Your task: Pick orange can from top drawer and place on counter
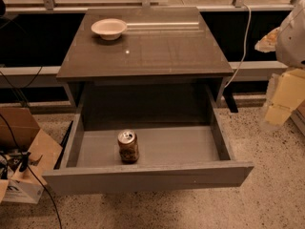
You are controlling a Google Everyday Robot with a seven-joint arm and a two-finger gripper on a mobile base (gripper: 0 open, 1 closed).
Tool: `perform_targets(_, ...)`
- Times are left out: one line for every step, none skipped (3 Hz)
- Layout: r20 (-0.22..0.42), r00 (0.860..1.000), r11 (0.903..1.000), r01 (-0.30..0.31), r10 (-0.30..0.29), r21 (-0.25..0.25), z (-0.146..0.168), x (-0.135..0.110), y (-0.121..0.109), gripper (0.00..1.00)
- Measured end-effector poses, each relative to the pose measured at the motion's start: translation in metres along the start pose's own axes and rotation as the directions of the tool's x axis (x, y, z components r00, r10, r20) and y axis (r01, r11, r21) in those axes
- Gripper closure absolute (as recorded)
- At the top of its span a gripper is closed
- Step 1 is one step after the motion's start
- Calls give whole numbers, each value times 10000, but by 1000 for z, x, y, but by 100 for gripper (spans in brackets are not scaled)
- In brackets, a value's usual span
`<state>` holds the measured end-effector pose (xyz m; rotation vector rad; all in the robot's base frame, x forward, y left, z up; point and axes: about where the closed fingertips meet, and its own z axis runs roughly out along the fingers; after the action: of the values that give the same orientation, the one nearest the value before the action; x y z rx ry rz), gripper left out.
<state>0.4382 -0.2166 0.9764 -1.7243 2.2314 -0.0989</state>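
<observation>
Inspection of the work area, as seen from in front of the unit.

The top drawer (147,175) stands pulled fully out toward me, its plain grey front panel nearest and its interior exposed. The orange can (128,147) stands upright on the drawer floor, left of centre and close behind the front panel, silver pull-tab top facing up. It touches neither side wall. Nothing is in contact with it.

The table (157,51) above the drawer has a glossy dark top with faint reflections. A white bowl (109,28) sits on it at the far left corner area, well apart from the can.

The gripper (280,105) hangs at the right edge of the scene, beyond the drawer's right side wall and above the speckled floor (276,185), well away from the can. It holds nothing that I can see; whether it is open or closed cannot be told from here.

A white cable (246,37) runs down behind the table's right rear corner. An open cardboard box (21,128) lies on the floor to the left of the drawer, with dark cables trailing over it.
</observation>
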Motion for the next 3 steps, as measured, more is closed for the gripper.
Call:
perform_targets(0, 10000, 10000, 0, 0, 0, 0, 0, 0, 0)
perform_targets(652, 9979, 9999, -28, 34, -106, 13, -10, 4, 0)
perform_targets(1413, 9885, 9980, -473, 529, -428, 50, -28, 6, 0)
